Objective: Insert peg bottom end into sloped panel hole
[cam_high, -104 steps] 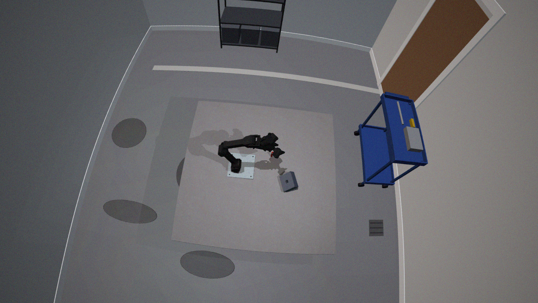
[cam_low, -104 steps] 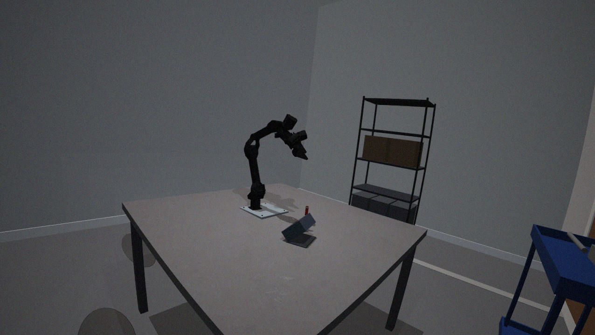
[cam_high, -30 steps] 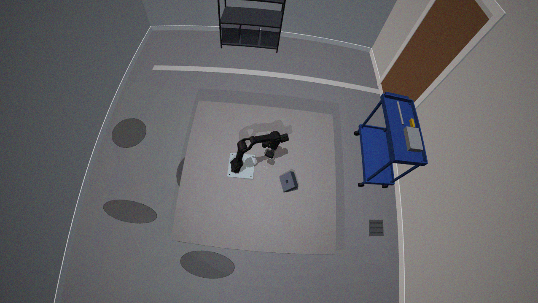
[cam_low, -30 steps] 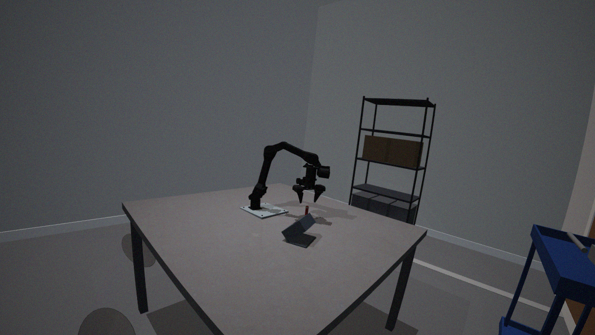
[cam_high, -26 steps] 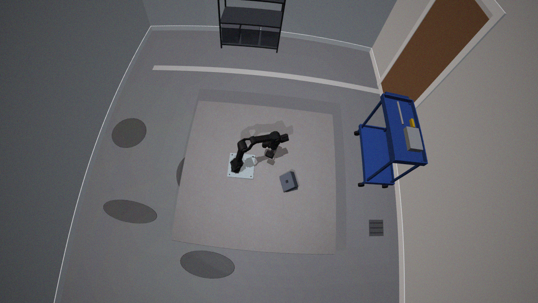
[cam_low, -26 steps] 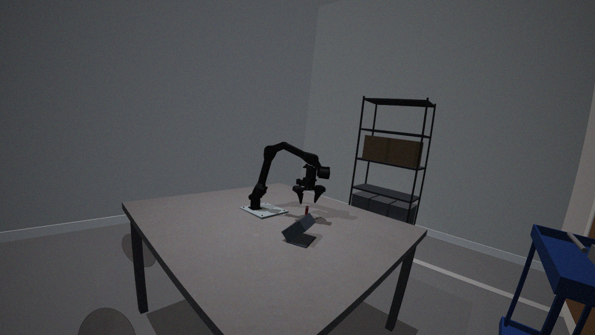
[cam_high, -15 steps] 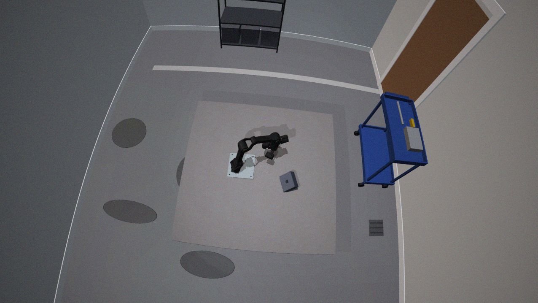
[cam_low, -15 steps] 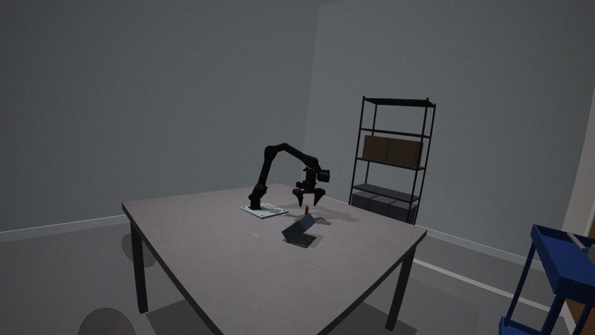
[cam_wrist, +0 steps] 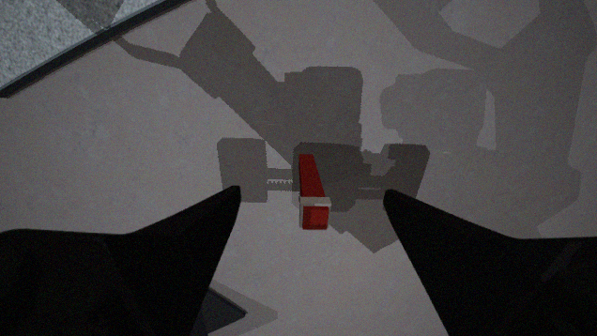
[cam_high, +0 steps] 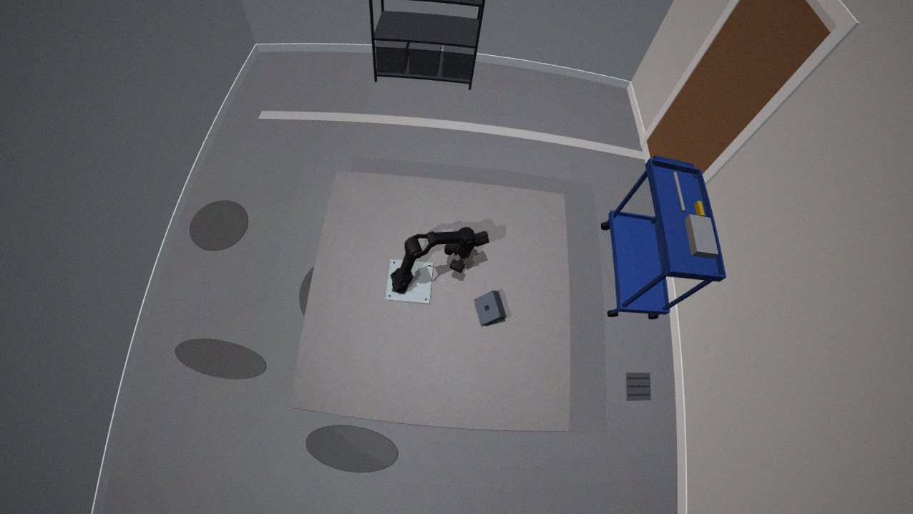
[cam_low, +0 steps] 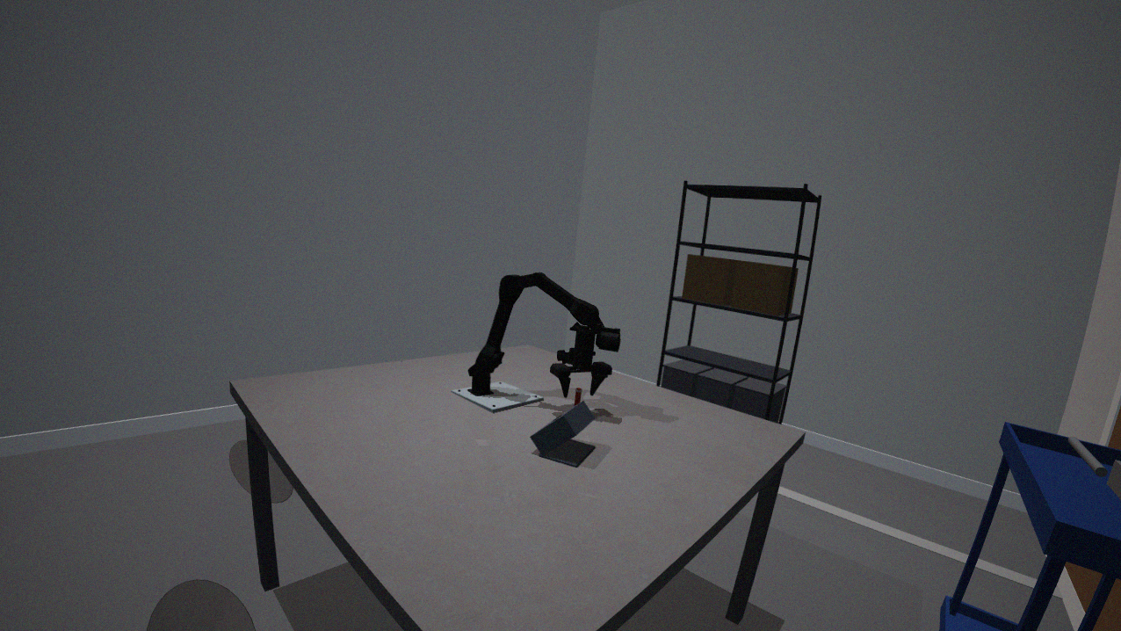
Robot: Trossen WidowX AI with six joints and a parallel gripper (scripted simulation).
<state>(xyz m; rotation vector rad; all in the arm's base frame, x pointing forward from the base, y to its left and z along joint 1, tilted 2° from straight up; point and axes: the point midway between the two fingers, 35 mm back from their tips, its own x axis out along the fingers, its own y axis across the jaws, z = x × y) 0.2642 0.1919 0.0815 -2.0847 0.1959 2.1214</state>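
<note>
A red peg (cam_low: 577, 395) (cam_wrist: 312, 180) with a pale band near its top stands upright on the table (cam_high: 357, 358) (cam_low: 438, 486). It has flat sides and a squarish top. My gripper (cam_low: 579, 395) (cam_wrist: 313, 194) is open and empty, pointing down. Its fingertips stand on either side of the peg's top in the wrist view, with space on both sides. The sloped grey panel (cam_high: 493, 316) (cam_low: 560, 430) stands on the table; its small dark square hole (cam_high: 486, 308) shows in the top view. The peg is hidden under the arm in that view.
The arm's white base plate (cam_high: 418, 295) (cam_low: 502, 403) (cam_wrist: 42, 42) lies to the left of the peg in the top and exterior views. A blue cart (cam_high: 692, 265) (cam_low: 1073, 502) and a black shelf rack (cam_high: 426, 41) (cam_low: 733, 376) stand away from the table.
</note>
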